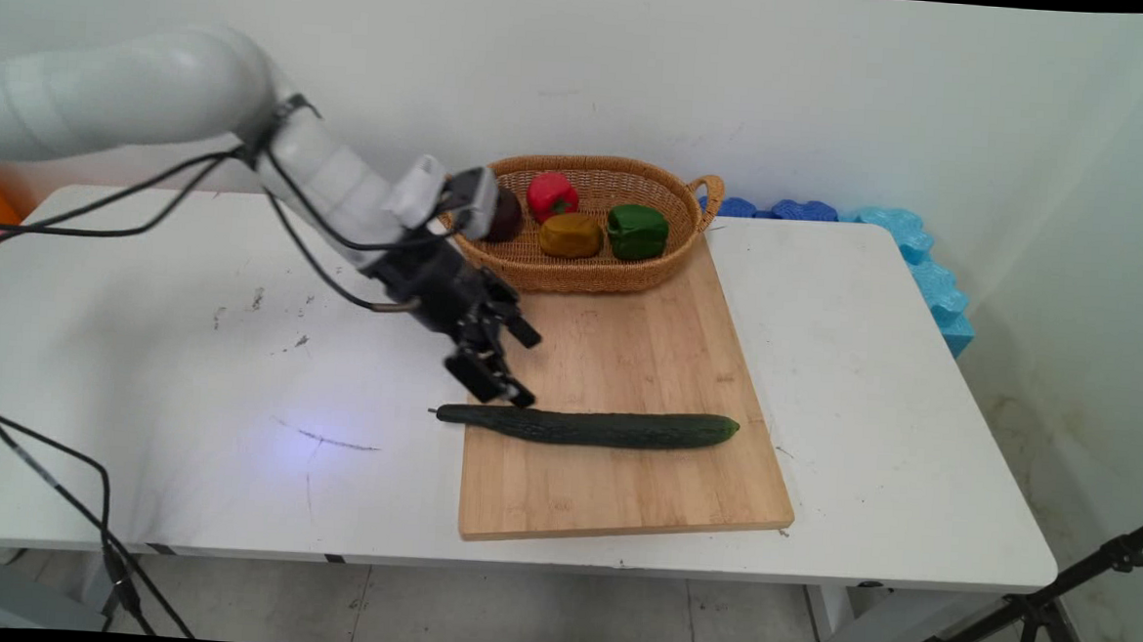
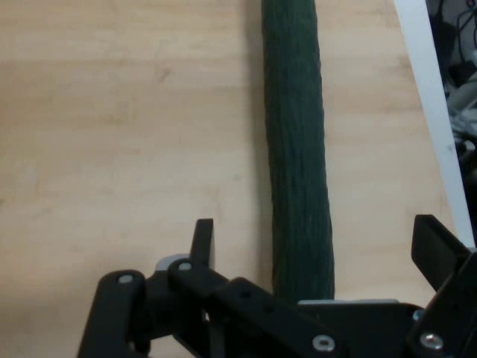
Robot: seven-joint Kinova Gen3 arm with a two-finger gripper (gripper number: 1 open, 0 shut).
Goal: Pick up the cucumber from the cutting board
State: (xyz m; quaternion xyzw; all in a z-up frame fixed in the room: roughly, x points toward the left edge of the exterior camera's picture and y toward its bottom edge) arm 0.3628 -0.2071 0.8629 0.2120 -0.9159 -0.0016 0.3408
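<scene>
A long dark green cucumber [image 1: 590, 427] lies across the near part of a wooden cutting board [image 1: 628, 353], its stem end poking over the board's left edge. My gripper [image 1: 523, 365] hangs open just above and behind that left end, holding nothing. In the hand view the cucumber [image 2: 298, 149] runs up the picture between the two spread fingers [image 2: 203, 240], with the gripper [image 2: 317, 242] straddling it and the board [image 2: 127, 127] beneath.
A wicker basket [image 1: 594, 271] at the board's far end holds a red pepper [image 1: 552, 195], a yellow one [image 1: 570, 235], a green one [image 1: 637, 231] and a dark item [image 1: 507, 216] half hidden by the hand. Blue foam [image 1: 913, 243] lines the back right; a tripod [image 1: 1056, 601] stands on the floor.
</scene>
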